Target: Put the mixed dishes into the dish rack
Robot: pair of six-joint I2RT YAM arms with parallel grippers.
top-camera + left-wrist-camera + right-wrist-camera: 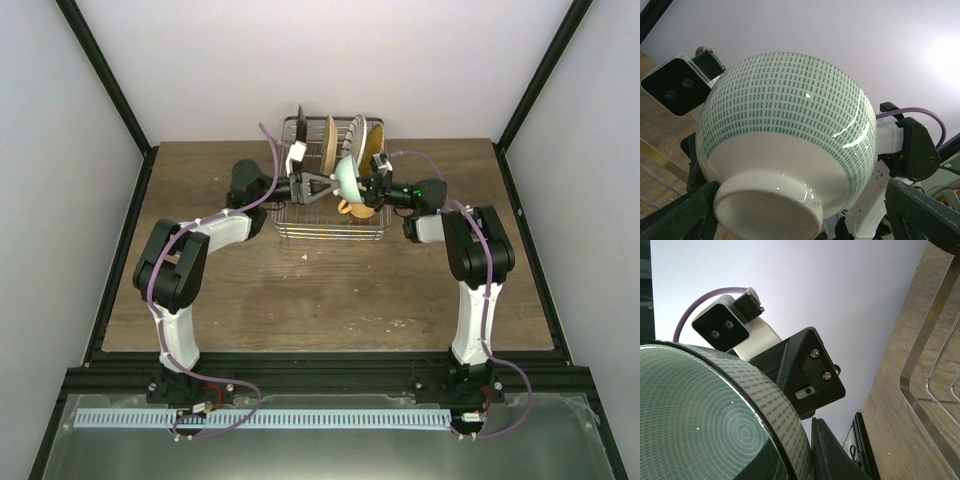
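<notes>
Counting four plates (327,142) stood on edge in the dish rack (330,232) at the far middle of the bench (330,295), though they overlap so don't quote me. There's also one yellow mug (350,208) in the rack's near part and one mint-green bowl (345,180) tipped on its side in the air just above it. Two arms reach in from either side and meet over the rack: the right arm (470,250) has its jaws clamped on the bowl's rim, the left arm (225,228) has its jaws spread wide around the bowl's foot.
</notes>
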